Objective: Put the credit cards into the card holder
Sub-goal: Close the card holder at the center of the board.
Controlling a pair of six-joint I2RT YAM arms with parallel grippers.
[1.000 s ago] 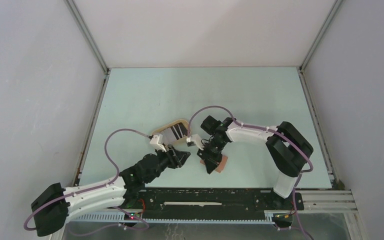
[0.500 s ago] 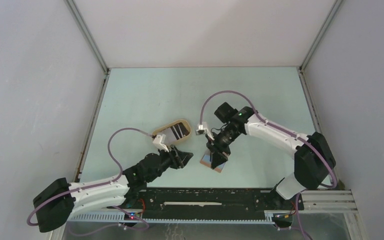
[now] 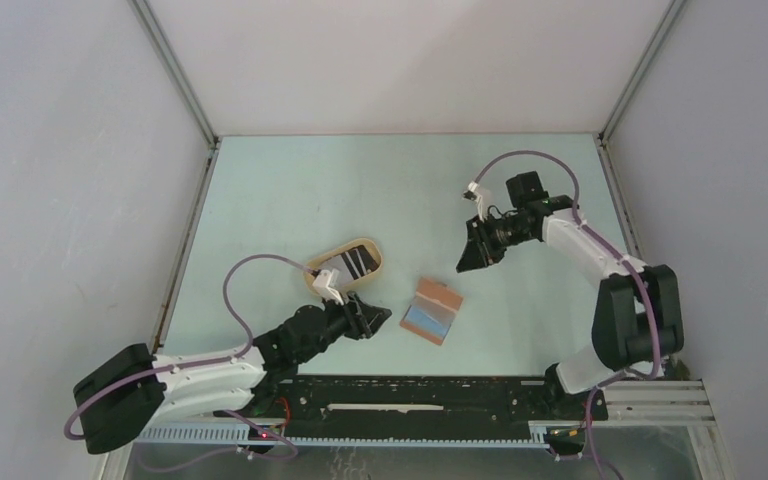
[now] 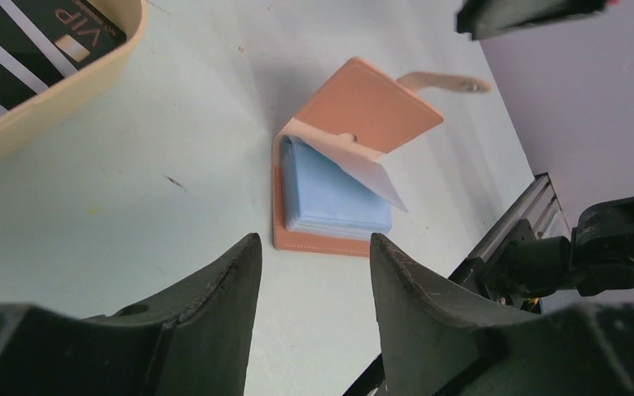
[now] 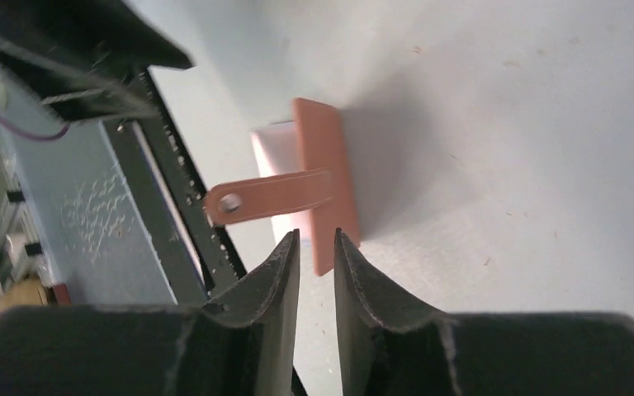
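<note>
Lying open between the wide left end effector (image 4: 312,244) and narrow right end effector (image 5: 316,236), both empty, is one card holder (image 3: 434,311).

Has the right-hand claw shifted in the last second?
Yes. The right gripper has pulled away from the card holder, toward the table's far right, farther from the tan oval tray.
</note>
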